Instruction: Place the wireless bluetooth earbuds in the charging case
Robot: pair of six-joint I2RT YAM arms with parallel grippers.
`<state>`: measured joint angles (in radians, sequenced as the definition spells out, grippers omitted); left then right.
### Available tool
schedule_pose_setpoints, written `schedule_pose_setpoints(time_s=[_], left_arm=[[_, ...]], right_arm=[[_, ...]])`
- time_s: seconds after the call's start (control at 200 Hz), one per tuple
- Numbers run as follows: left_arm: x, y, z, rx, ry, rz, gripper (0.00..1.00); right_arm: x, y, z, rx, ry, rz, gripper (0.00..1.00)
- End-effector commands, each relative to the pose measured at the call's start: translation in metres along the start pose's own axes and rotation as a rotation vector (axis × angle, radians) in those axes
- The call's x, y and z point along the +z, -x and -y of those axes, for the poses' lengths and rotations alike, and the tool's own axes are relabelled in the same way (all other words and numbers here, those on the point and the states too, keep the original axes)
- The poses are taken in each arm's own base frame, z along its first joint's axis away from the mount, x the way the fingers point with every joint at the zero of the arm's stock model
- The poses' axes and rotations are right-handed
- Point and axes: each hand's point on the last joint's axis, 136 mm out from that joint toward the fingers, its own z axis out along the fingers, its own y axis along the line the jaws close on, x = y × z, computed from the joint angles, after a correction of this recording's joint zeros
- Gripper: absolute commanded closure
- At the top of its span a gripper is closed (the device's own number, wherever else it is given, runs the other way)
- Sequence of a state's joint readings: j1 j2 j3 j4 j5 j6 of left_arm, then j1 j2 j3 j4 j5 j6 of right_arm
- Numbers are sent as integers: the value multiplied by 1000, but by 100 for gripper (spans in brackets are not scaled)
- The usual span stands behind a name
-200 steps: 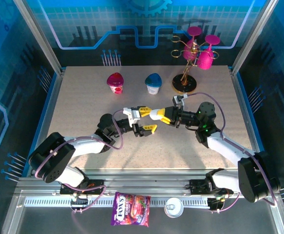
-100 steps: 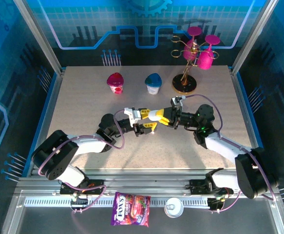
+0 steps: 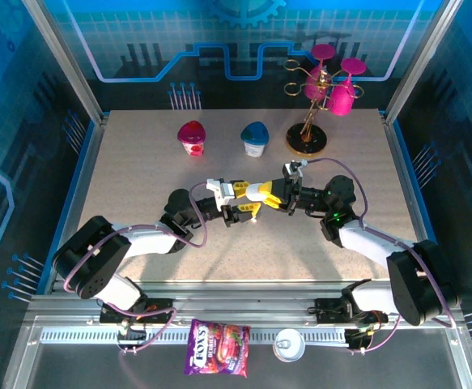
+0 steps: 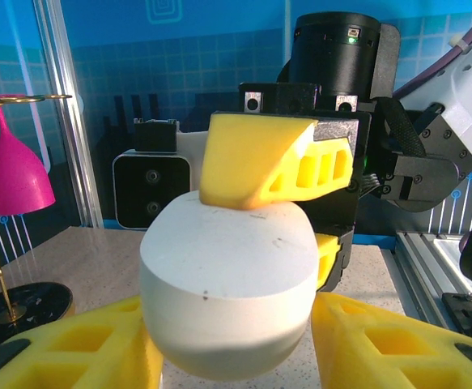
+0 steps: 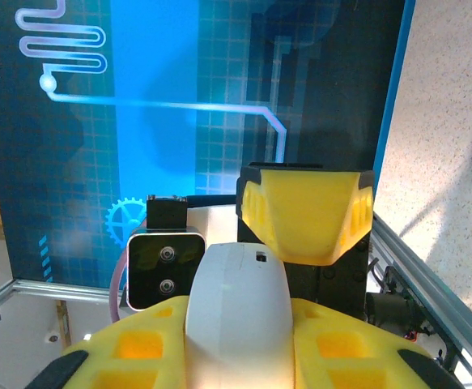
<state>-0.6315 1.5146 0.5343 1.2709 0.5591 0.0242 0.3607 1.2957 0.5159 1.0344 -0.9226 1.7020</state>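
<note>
The white pebble-like charging case (image 3: 257, 192) hangs closed above the middle of the table, held by my right gripper only. My left gripper (image 3: 247, 203) comes from the left, and its yellow fingers (image 4: 74, 348) are part open around the case (image 4: 227, 275). My right gripper (image 3: 266, 195) comes from the right, shut on the same case (image 5: 237, 316) between its yellow fingers (image 5: 130, 356). One right finger (image 4: 256, 166) lies over the top of the case in the left wrist view. The earbuds are hidden.
A pink cup (image 3: 191, 136) and a blue cup (image 3: 255, 138) stand at the back of the table (image 3: 138, 186). A gold rack with pink glasses (image 3: 321, 97) stands at the back right. A candy bag (image 3: 217, 347) and a small tin (image 3: 288, 344) lie in front of the table.
My left gripper has partly narrowed its jaws around the case and shifted slightly toward the right gripper. The right gripper kept its hold and edged a little left.
</note>
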Motion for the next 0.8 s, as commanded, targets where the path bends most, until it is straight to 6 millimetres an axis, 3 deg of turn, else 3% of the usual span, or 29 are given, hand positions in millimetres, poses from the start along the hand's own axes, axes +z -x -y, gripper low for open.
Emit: schedule_pose_setpoints(time_s=[0.0,0.38,0.56,0.795], left_arm=[[5,22,11,46,-62,71,48],[5,24,12,36,-70,79,48],[6,25,12,33,-78,78,53],[7,25,12,34,-79,80,50]], right_arm=[[1,1,4,1,6,20,84],[1,1,8,1,-3,26,84],[2,2,8,3,-2,23,84],[2,3,9,12,-6,25,84]])
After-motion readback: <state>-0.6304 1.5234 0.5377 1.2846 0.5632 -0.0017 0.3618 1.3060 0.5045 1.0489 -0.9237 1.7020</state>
